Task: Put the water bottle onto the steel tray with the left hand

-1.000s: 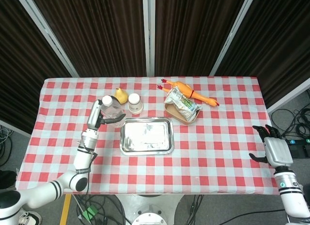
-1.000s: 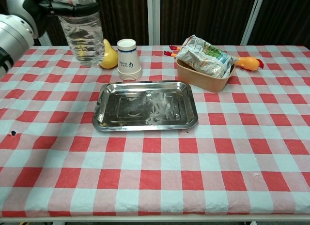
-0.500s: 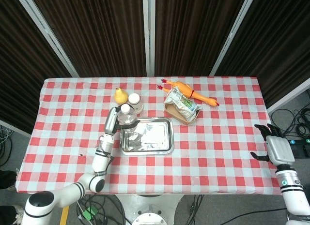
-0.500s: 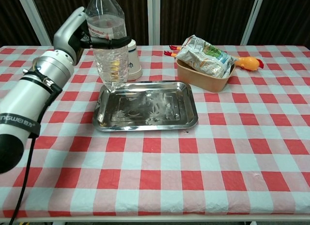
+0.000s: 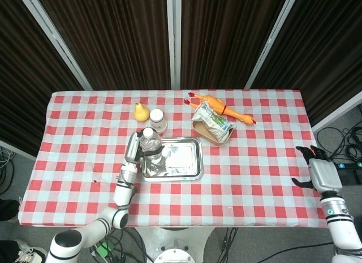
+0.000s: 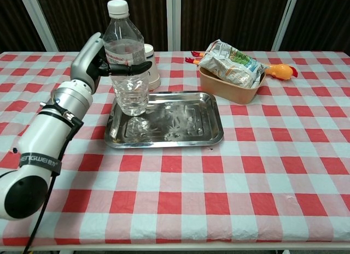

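Item: water bottle (image 6: 125, 57), upright in your left hand (image 6: 97, 58), fingers wrapped round its middle, base over the steel tray (image 6: 164, 120) near the tabletop's left-centre. Risk, judged: releasing before it seats could tip it. Right hand (image 5: 317, 173) empty, fingers spread.

Even, bright overhead light is falling across my red-and-white checked worktop (image 6: 246, 172), leaving only faint, soft shadows beneath things. The shiny rectangular steel tray (image 6: 180, 123) is throwing back patchy white glare, strongest in my head view. Both views are staying sharp, with no motion blur. The dark ribbed curtains (image 5: 113, 37) behind are swallowing light.
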